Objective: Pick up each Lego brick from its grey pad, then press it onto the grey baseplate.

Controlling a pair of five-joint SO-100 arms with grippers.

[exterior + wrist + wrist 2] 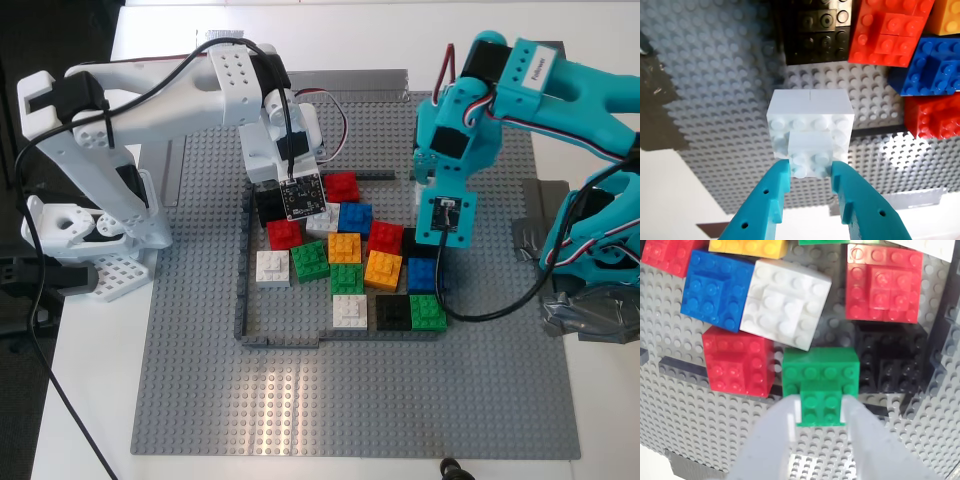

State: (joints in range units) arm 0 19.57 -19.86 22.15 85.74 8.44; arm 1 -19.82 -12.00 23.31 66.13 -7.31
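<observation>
My first gripper (810,171), with teal fingers, is shut on a white Lego brick (810,127) over the grey baseplate (730,75), near black and red bricks. It belongs to the teal arm (460,130) at the exterior view's right. My second gripper (821,409), with white fingers, is shut on a green Lego brick (821,372) beside a black brick and a red one. It belongs to the white arm (270,130) at the exterior view's left. Whether either held brick touches the studs I cannot tell. A grey pad (528,240) lies off the plate's edge at the exterior view's right.
A low dark-grey brick frame (243,290) on the baseplate (350,410) encloses several red, blue, orange, green, white and black bricks (347,245). The white arm's base (90,240) stands at the exterior view's left, the teal arm's base (595,280) at its right. Cables hang from both arms.
</observation>
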